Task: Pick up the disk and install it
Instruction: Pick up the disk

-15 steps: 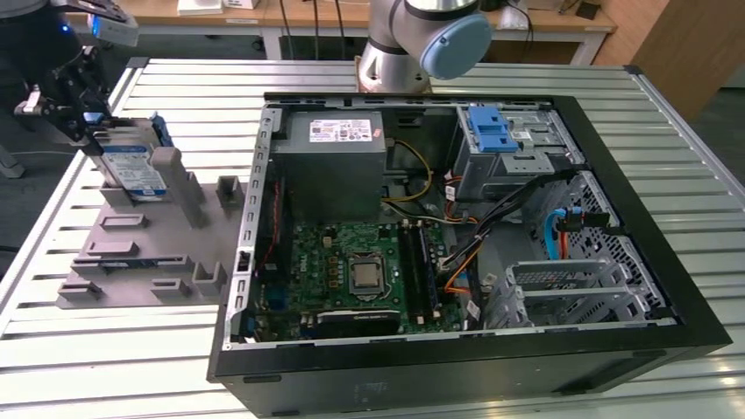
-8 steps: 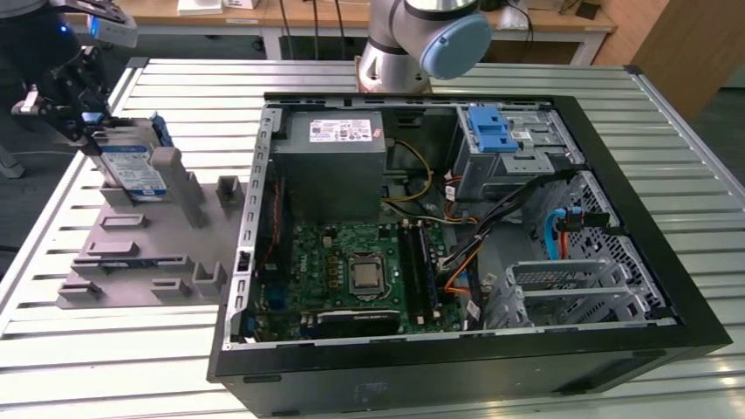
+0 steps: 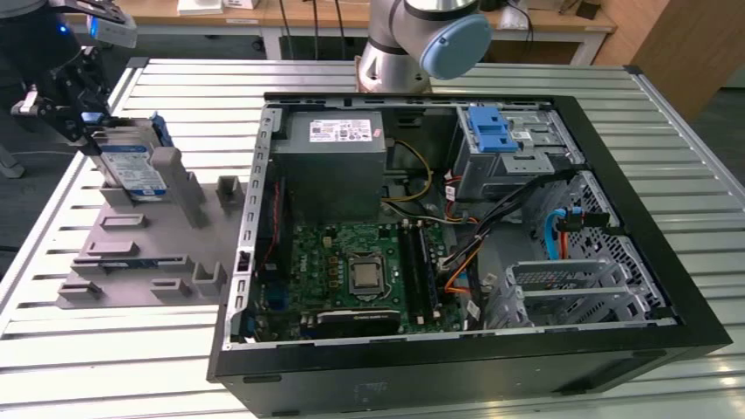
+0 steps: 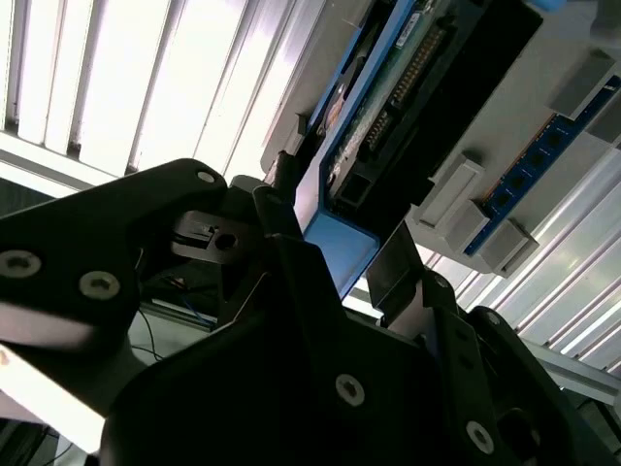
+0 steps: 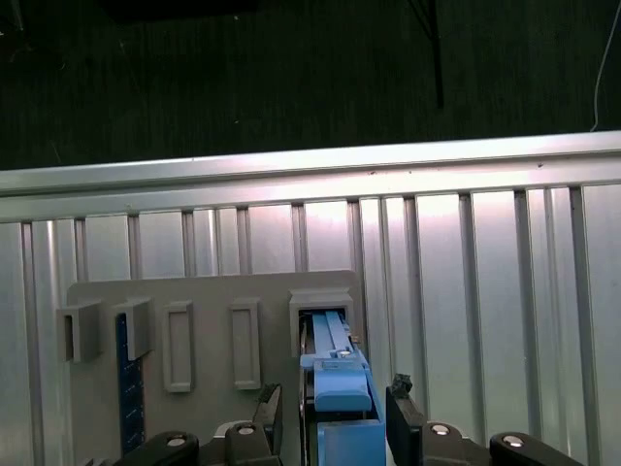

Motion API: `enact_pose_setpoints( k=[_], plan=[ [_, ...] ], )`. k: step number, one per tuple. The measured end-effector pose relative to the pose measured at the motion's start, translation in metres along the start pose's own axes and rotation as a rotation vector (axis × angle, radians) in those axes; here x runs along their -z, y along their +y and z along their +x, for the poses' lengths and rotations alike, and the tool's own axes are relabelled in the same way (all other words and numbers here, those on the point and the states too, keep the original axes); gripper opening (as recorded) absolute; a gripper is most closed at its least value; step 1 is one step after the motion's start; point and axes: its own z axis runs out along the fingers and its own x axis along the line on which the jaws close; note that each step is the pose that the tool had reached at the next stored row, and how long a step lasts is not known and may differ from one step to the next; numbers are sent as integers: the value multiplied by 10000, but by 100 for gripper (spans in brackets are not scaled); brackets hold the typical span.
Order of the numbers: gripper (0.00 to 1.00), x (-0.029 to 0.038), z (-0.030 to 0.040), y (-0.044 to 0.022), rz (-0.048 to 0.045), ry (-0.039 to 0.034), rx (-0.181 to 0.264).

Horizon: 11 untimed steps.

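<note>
The disk [image 3: 131, 170] stands on edge in a slot of the grey fixture plate [image 3: 140, 253], at the exterior view's left, silver with a white-and-blue label and a blue bracket. My gripper [image 3: 96, 138] reaches in at its upper end. In the first wrist view the two fingers [image 5: 270, 413] flank the blue bracket of the disk [image 5: 330, 340], with a narrow dark gap on one side. In the second wrist view the gripper [image 4: 342, 228] straddles the disk's [image 4: 388, 107] end, open, close to both sides.
An open computer case [image 3: 605, 175] lies on the slatted metal table, with a grey power-supply box [image 3: 331, 131], motherboard [image 3: 361, 271] and a drive bay with a blue latch [image 3: 495, 131]. The arm's base [image 3: 420, 44] stands behind the case. The table edge [image 5: 310, 165] runs just beyond the fixture.
</note>
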Motion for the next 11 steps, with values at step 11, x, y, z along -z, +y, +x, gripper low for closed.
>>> enact_pose_setpoints(
  k=[11],
  plan=[
    [37,-2,0,0,1,-1,0]
  ],
)
